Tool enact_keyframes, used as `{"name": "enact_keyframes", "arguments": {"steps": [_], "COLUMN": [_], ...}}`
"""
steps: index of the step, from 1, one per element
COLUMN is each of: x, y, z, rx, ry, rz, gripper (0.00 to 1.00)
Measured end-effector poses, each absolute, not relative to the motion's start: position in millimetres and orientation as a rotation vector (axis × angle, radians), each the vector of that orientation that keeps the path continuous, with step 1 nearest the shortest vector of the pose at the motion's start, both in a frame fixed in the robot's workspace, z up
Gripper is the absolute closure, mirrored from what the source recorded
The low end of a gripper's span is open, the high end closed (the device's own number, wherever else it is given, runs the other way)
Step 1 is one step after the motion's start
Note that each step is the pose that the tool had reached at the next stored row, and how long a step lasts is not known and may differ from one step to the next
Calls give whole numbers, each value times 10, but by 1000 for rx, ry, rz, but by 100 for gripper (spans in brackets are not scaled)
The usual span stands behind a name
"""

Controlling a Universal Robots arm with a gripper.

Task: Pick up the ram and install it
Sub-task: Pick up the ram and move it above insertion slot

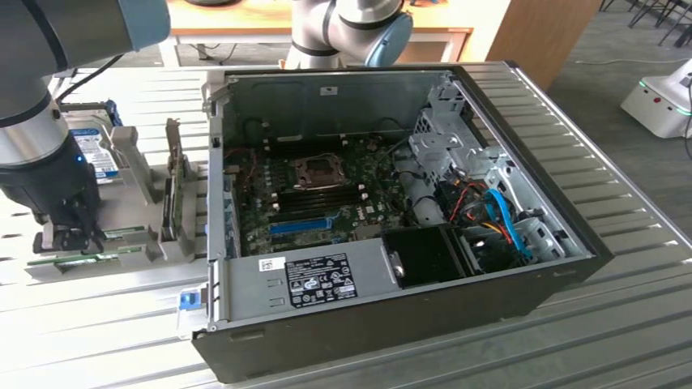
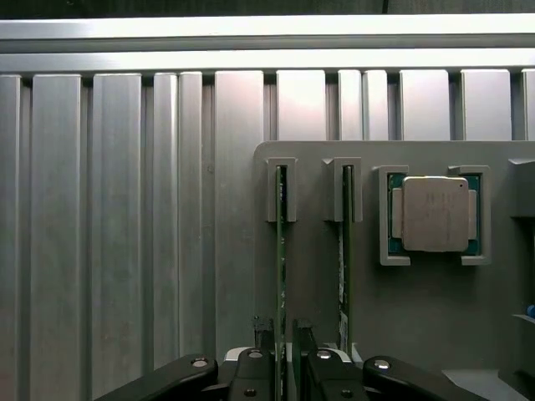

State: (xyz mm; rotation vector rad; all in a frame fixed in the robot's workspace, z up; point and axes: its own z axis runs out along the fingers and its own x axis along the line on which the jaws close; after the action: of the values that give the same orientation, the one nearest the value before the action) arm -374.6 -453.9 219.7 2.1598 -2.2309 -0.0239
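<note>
Soft, even daylight here, no hard shadows. Table (image 2: 117, 234) ridges throw a pale glare (strongest in the exterior view), the hand (image 2: 282, 330) reads near-black, and the computer case (image 1: 324, 105) interior looks dim.

The ribbed metal worktop (image 1: 627, 324) is striped silver-grey. The open computer case (image 1: 433, 324), centre frame, is black, its motherboard (image 1: 357, 194) green with a bright-blue slot strip (image 1: 300, 226). The thin ram stick (image 2: 280, 276) is green.

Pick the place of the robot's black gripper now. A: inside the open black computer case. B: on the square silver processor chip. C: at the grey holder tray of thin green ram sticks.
C: the gripper lines up with one ram stick standing in the grey holder tray.
</note>
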Motion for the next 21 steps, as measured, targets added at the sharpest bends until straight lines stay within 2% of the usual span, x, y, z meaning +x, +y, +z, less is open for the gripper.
{"name": "enact_keyframes", "arguments": {"steps": [21], "x": [-3743], "y": [-4539], "z": [2086], "rx": [2160], "ry": [-2231], "rz": [-24], "gripper": [77]}}
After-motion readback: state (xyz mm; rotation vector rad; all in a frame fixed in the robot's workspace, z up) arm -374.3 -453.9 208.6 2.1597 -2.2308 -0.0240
